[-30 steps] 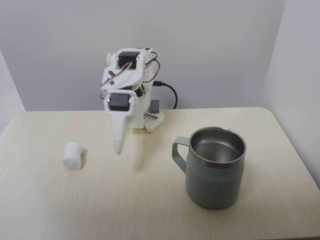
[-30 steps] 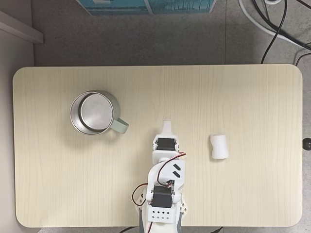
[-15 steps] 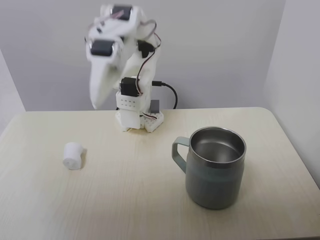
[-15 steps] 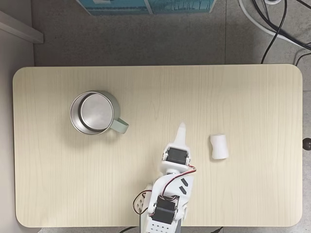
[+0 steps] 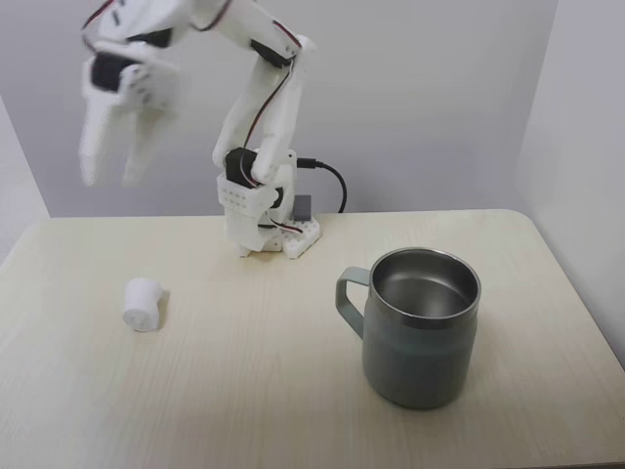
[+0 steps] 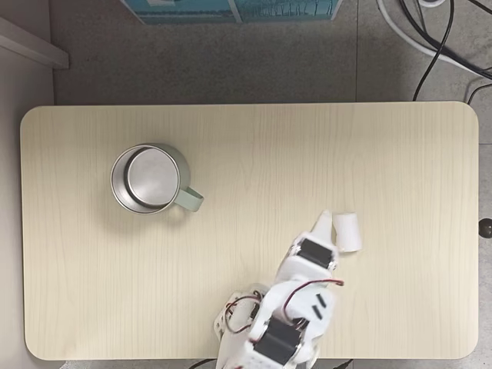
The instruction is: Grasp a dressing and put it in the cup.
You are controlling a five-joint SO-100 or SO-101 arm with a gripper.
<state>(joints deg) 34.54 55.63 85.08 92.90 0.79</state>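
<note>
arm raised high; jaws (image 5: 109, 178) parted, empty, pointing down above the dressing (image 5: 143, 304); cup (image 5: 422, 327) well apart

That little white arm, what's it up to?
The arm is raised with its gripper open, high above the table and roughly over the dressing, a small white roll lying on its side. It holds nothing. The cup, a grey-green metal mug, stands upright and empty across the table. Most likely the arm will come down to pick up the roll and put it in the mug.

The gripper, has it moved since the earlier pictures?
Yes. In the fixed view from above, the gripper has swung right, away from the cup, next to the dressing; its fingers are now spread.
</note>
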